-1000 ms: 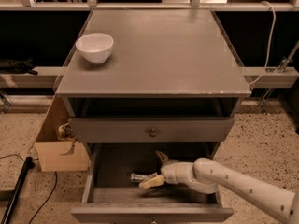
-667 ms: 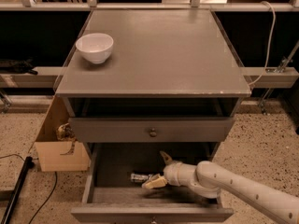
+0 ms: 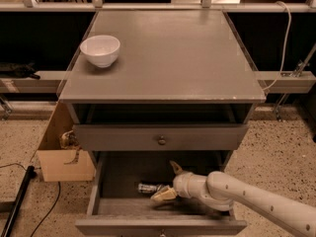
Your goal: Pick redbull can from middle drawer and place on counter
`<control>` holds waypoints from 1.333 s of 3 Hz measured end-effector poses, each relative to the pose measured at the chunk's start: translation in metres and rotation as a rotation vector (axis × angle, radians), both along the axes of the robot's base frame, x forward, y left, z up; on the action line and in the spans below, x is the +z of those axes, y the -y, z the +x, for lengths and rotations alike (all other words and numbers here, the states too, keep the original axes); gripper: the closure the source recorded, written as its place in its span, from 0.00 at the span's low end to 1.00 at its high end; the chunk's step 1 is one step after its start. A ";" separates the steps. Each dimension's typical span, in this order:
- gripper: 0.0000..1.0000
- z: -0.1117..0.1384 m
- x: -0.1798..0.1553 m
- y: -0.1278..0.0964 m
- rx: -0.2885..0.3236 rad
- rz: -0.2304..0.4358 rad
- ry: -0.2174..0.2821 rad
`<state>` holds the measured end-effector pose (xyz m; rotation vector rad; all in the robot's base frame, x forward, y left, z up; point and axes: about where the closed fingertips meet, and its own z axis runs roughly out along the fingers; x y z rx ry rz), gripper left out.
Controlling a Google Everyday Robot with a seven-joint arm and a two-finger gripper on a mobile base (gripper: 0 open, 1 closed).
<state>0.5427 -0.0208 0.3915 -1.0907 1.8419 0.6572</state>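
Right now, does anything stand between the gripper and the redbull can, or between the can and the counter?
Nothing visible separates the gripper, inside the middle drawer, from the redbull can. Above, the upper drawer lies between can and counter.

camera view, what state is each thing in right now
middle drawer: pulled open
upper drawer: looks shut
redbull can: lying on its side in the middle drawer, not lifted
pincer: open, inside the middle drawer beside the redbull can
white bowl: upright on the counter
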 end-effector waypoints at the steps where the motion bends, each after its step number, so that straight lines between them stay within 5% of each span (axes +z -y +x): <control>1: 0.00 -0.004 -0.011 -0.008 0.040 -0.027 -0.032; 3: 0.03 -0.010 -0.029 -0.021 0.080 -0.049 -0.072; 4: 0.27 -0.010 -0.029 -0.021 0.080 -0.049 -0.072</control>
